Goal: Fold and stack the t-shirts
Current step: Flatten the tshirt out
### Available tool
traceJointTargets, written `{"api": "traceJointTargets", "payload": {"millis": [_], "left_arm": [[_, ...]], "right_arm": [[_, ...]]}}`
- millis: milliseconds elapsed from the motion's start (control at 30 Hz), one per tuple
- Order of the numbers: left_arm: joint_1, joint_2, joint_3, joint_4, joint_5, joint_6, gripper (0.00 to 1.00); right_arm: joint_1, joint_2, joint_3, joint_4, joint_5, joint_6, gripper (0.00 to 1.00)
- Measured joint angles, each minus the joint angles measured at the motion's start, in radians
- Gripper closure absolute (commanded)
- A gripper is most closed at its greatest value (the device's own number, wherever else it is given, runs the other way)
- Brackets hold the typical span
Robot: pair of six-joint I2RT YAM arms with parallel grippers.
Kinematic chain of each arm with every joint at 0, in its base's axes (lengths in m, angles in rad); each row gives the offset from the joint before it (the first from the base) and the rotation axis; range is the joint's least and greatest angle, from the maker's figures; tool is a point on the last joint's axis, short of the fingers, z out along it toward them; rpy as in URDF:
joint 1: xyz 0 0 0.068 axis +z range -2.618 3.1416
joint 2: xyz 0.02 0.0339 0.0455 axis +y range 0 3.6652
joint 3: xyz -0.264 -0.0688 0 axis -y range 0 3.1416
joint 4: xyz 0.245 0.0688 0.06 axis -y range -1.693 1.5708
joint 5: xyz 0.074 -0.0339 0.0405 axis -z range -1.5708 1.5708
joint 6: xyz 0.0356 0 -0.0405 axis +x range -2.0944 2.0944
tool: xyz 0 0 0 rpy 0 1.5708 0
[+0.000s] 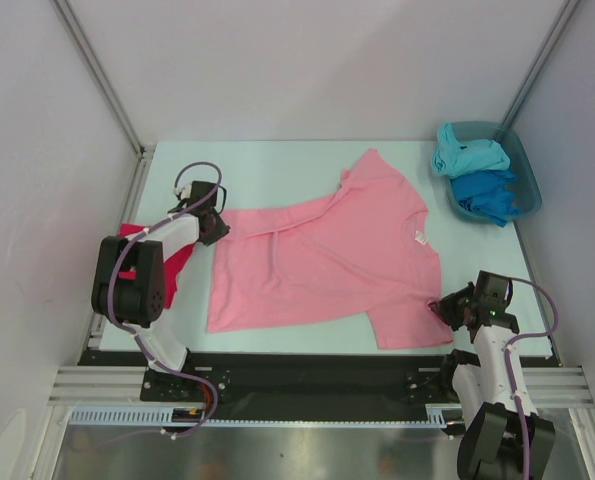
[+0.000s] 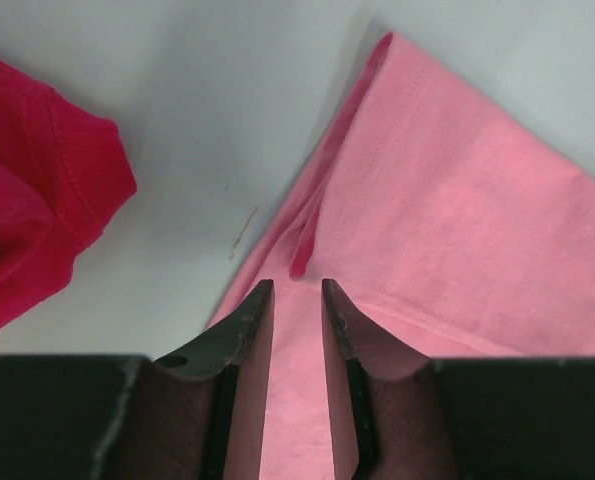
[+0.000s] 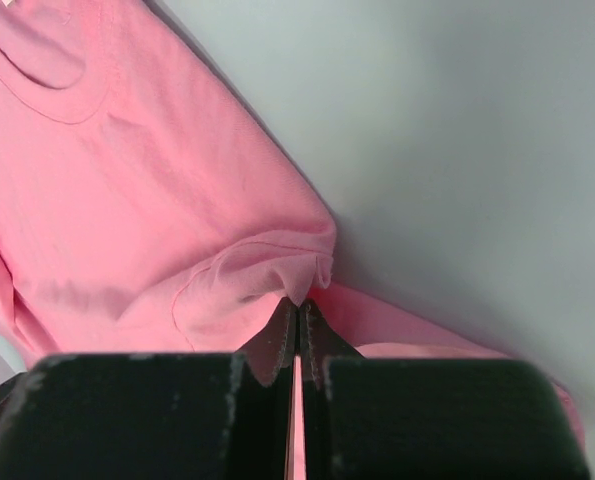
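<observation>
A light pink t-shirt (image 1: 307,265) lies spread flat mid-table, its white neck tag (image 1: 418,238) toward the right. My left gripper (image 1: 220,228) hovers at the shirt's far left corner. In the left wrist view its jaws (image 2: 297,290) stand apart over the pink cloth (image 2: 457,220), gripping nothing. My right gripper (image 1: 439,308) is at the shirt's near right sleeve. In the right wrist view it (image 3: 299,305) is shut on a puckered fold of pink cloth (image 3: 127,180). A crimson t-shirt (image 1: 177,262) lies bunched at the left, partly under the left arm, and shows again (image 2: 37,190).
A teal tub (image 1: 525,165) stands at the back right corner, holding a turquoise t-shirt (image 1: 467,155) and a blue t-shirt (image 1: 487,192). White walls close in the left, back and right sides. The metal rail with the arm bases runs along the near edge.
</observation>
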Motion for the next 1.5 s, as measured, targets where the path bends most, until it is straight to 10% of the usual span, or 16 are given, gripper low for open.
{"api": "traceJointTargets", "payload": {"millis": [1267,1500], "left_arm": [[0.0,0.055,0.0,0.033,0.045,0.009,0.71],[0.001,0.057,0.002,0.032,0.049,0.021,0.92]], "right_arm": [[-0.017,0.0,0.0,0.0,-0.034,0.004,1.0],[-0.018,0.003,0.0,0.0,-0.037,0.004,1.0]]}}
